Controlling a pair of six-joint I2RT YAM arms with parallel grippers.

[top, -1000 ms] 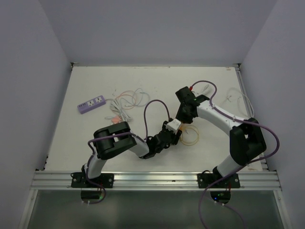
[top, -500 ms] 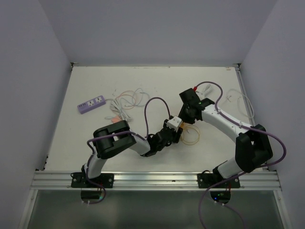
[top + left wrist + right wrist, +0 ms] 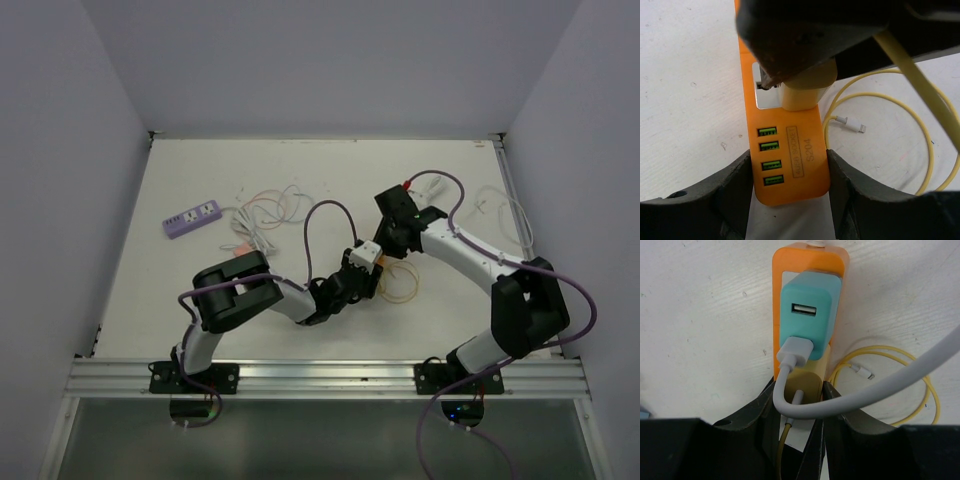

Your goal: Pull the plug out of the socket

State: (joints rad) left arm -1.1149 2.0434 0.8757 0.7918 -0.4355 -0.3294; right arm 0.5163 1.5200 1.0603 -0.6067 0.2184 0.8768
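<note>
With jaws of the left gripper (image 3: 789, 172) clamped across the orange socket strip (image 3: 793, 131) near the table (image 3: 250, 165) centre, and those of the right gripper (image 3: 800, 392) pinching the seated yellow plug (image 3: 809, 377), we pull straight out, never twisting.

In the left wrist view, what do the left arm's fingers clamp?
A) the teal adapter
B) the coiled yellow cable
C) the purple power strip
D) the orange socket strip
D: the left fingers press both long edges of the orange socket strip beside its green USB ports.
</note>
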